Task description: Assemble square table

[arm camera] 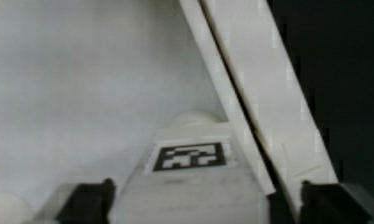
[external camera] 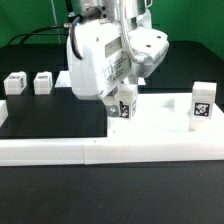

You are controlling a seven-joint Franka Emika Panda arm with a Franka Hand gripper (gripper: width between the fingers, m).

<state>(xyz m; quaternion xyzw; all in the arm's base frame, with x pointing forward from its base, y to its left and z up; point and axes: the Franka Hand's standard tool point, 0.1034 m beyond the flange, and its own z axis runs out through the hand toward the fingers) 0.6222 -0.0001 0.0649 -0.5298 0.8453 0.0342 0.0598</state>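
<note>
Straddling an upright leg post [arm camera: 193, 150] on the square slab [external camera: 160, 118], the gripper [arm camera: 205, 203] has its fingers [arm camera: 95, 200] apart, clear of it. Another post [external camera: 201, 105] stands toward the exterior view's right, and a low white wall [external camera: 60, 152] runs in front.

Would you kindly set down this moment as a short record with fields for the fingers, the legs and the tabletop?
fingers: open, one on either side of the tagged leg, small gaps showing
tagged leg: upright on the tabletop, under the arm
tabletop: flat, behind the border wall
edge leg: on the black table, exterior view's left
next leg: beside the edge leg
lone leg: upright, exterior view's right
</note>
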